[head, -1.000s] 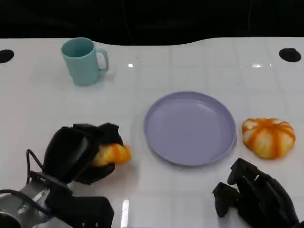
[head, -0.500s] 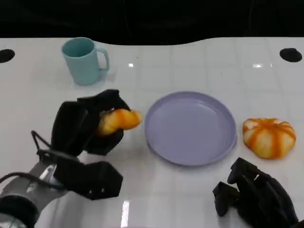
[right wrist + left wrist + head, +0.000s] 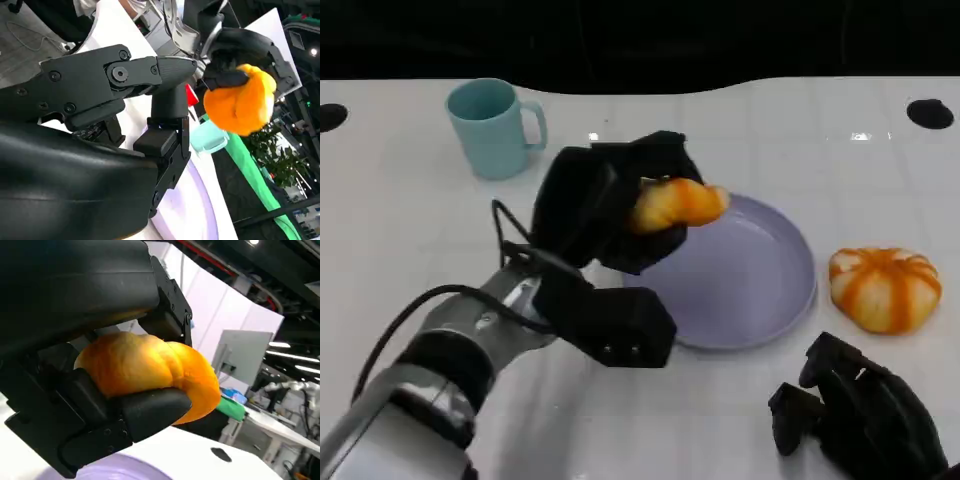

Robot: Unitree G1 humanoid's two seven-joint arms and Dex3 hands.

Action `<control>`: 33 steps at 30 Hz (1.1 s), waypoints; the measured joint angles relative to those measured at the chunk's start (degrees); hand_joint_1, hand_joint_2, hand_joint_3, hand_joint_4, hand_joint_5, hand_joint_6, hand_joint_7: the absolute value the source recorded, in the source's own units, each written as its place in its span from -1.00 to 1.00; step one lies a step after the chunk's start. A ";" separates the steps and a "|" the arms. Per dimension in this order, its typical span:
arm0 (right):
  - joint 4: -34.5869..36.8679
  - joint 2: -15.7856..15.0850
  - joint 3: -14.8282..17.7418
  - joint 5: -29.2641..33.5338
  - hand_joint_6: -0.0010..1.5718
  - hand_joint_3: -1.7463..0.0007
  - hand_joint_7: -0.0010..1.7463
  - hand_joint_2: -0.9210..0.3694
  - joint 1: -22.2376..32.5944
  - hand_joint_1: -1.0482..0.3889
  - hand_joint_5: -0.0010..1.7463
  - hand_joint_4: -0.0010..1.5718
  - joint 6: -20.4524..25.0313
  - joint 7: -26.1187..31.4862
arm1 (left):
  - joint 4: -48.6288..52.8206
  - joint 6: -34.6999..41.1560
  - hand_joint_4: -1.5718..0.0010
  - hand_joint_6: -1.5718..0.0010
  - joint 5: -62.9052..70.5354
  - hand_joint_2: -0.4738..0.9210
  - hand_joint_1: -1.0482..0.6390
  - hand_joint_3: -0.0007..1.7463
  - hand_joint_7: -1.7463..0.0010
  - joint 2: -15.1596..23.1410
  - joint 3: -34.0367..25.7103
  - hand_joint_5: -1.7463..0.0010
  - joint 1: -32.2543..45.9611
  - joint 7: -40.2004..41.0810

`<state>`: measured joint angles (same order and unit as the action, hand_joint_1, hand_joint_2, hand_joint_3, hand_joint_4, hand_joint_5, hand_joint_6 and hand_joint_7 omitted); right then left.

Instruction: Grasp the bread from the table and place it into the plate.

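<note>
The left hand (image 3: 610, 205) is raised over the left rim of the plate (image 3: 760, 290), its fingers clasped around the bread (image 3: 677, 204) — a smooth, golden roll, partly covered. The right hand (image 3: 855, 415) rests below the plate, fingers curled in on nothing, its wrist cut off — the plate is round, lilac, glossy

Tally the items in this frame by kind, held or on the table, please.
Bread: 2, one held by the left hand over the plate's edge, one striped on the table
Plate: 1, purple
Mug: 1, teal
Total: 4
</note>
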<state>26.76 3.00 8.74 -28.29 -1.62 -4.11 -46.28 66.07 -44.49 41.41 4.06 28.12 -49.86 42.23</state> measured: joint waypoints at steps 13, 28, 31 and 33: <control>0.02 0.05 -0.16 0.07 -0.14 0.72 0.67 -1.00 -0.05 -0.32 0.94 -0.02 -0.03 0.12 | 5.25 8.04 0.05 0.40 1.30 0.65 -0.71 0.25 -0.79 -5.06 2.54 -1.00 -4.53 -10.73; 0.01 0.05 -0.28 0.12 -0.14 0.71 0.69 -1.00 -0.05 -0.31 0.94 -0.01 -0.46 0.11 | -1.80 18.73 1.00 1.00 5.33 1.00 -1.00 -0.18 1.00 -1.68 9.21 0.99 -5.90 -33.88; -0.05 0.06 -0.28 0.11 -0.15 0.71 0.68 -1.00 -0.05 -0.31 0.94 -0.01 -0.41 0.12 | -4.69 19.49 0.99 0.97 3.87 1.00 -1.00 -0.16 0.99 -1.11 8.71 0.99 -5.75 -39.27; -0.06 0.06 -0.27 0.10 -0.15 0.71 0.68 -1.00 -0.07 -0.31 0.94 -0.01 -0.40 0.11 | -7.42 19.63 0.98 0.96 2.66 1.00 -1.00 -0.16 0.98 -0.34 8.02 0.99 -5.29 -42.23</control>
<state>26.70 3.06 8.47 -28.20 -1.69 -4.51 -46.17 58.65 -24.86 44.07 3.72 36.14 -55.15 0.00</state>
